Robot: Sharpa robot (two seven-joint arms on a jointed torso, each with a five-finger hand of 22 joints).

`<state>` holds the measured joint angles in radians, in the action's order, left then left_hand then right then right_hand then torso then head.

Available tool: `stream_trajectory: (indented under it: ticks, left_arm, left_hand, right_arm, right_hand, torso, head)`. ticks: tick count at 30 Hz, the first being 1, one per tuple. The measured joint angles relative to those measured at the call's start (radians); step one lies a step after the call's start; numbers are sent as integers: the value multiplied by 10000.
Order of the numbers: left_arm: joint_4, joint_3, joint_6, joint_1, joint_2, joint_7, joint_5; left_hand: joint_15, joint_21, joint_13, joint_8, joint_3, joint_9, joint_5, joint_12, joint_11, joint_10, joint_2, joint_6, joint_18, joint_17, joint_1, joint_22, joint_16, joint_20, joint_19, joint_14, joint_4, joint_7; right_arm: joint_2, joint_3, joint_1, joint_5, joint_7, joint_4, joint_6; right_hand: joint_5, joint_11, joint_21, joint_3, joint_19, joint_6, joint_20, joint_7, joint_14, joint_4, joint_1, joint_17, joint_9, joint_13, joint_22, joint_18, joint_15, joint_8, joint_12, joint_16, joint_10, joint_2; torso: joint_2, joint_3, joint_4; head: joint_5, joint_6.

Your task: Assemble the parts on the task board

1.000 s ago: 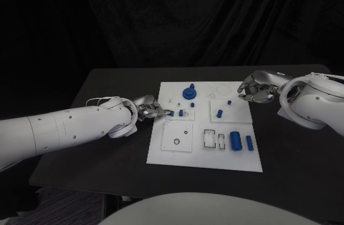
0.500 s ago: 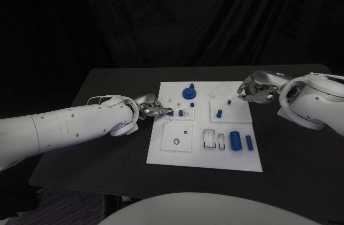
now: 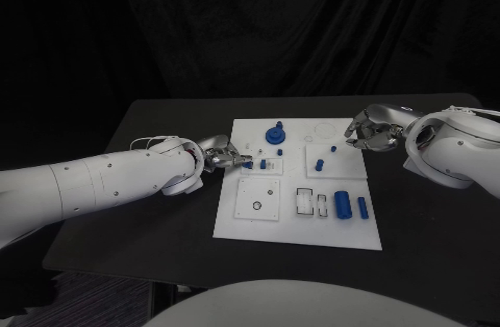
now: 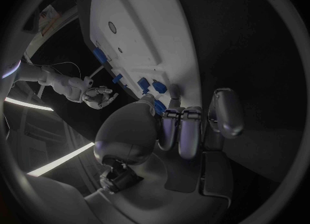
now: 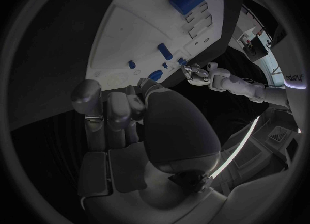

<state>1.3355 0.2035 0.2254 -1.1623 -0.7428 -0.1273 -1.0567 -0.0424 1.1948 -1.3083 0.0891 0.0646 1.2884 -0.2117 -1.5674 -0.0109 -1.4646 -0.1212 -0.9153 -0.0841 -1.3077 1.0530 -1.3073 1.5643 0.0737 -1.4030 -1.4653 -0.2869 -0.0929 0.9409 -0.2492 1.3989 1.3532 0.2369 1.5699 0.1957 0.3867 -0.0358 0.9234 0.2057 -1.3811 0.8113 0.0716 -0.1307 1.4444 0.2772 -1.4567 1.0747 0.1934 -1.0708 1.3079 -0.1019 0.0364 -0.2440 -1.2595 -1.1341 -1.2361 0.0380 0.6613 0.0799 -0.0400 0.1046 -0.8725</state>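
Observation:
The white task board (image 3: pixel 313 229) lies mid-table with blue parts on it. My left hand (image 3: pixel 222 159) is at the board's left edge, fingers curled in, and seems to pinch a small blue part (image 3: pixel 247 164) at its thumb tip; the left wrist view shows that hand (image 4: pixel 184 131) with a bluish piece (image 4: pixel 149 101) at the thumb. My right hand (image 3: pixel 370 136) hovers at the board's upper right edge, its fingers loosely apart and holding nothing. It also appears in the left wrist view (image 4: pixel 98 95).
On the board stand a round blue gear-like part (image 3: pixel 275 133), small pegs (image 3: pixel 320 165) on a raised square plate, and two blue cylinders (image 3: pixel 341 203) by the rectangular slots. Black table (image 3: pixel 156 125) surrounds the board.
My left hand has stayed about where it was, at the board's left edge. The right hand has hardly moved.

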Motion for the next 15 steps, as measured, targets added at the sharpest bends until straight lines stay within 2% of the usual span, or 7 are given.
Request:
stream_trajectory:
  ticks: [15]
  left_arm:
    - [-66,-27,-306,-21,62,-18,5]
  left_hand:
    - [-2,0,0,-36,-71,0,-194,0,1,0,97,-265,0,0,473,0,0,0,0,1,182,125]
  right_arm:
    - [-4,0,-7,-1,36,-11,-125]
  right_hand:
    - [0,-38,-67,0,0,-1,0,-1,0,0,0,-12,-2,26,-1,1,0,0,0,0,37,0]
  torso:
    - [-8,0,-1]
  head:
    - [15,0]
